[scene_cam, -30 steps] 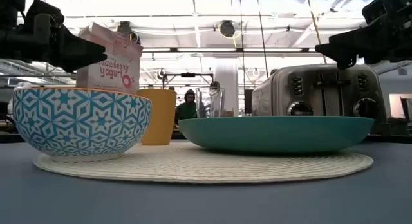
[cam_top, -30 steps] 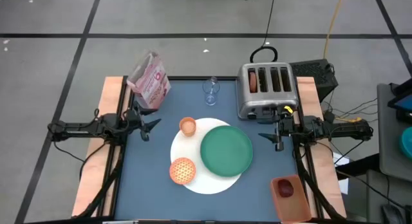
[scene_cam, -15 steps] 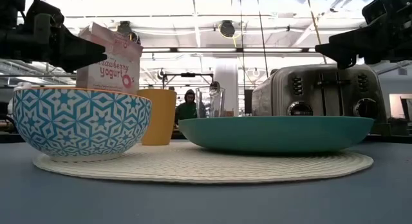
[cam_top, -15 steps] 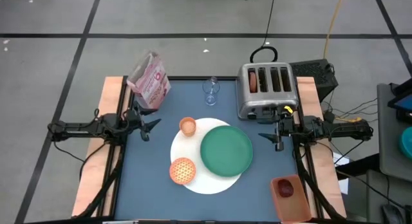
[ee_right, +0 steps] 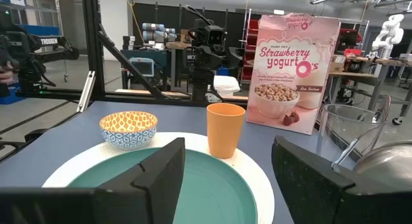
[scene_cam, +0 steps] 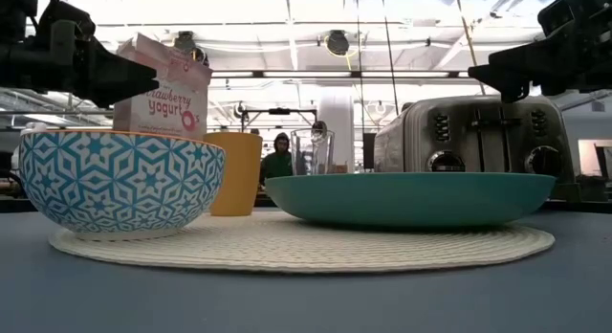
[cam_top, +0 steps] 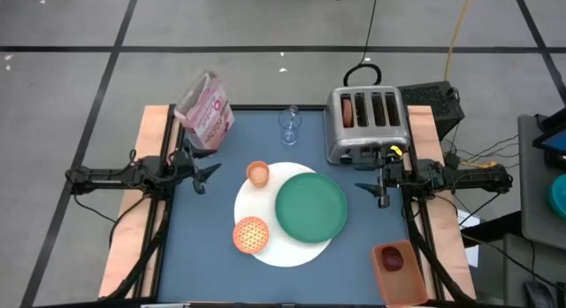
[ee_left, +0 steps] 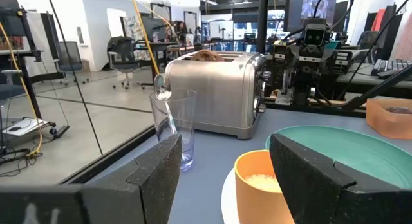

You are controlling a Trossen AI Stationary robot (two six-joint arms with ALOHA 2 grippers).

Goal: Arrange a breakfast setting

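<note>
Both claws, left claw (cam_top: 210,173) and right claw (cam_top: 364,188), hang released and empty at the desk's (cam_top: 221,255) sides.
Your green plate (cam_top: 310,206) sits on the white disc (cam_top: 287,250); the tall glass (cam_top: 289,125) beside the toaster (cam_top: 367,122) could tip if you clip it reaching in.

One plate (cam_top: 311,206); one bowl (cam_top: 250,234); one cup (cam_top: 257,173).

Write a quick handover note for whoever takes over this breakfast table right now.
Left hand and right hand: open, empty, raised at the table's sides.
Placemat centred, green plate on it, patterned bowl and orange cup at its left edge.
Glass with spoon stands behind, between cereal box and toaster.
Bagel is in the toaster; fruit sits in a tray, front right.
Left: probably plate the bagel, bring fruit, glass and spoon.
</note>
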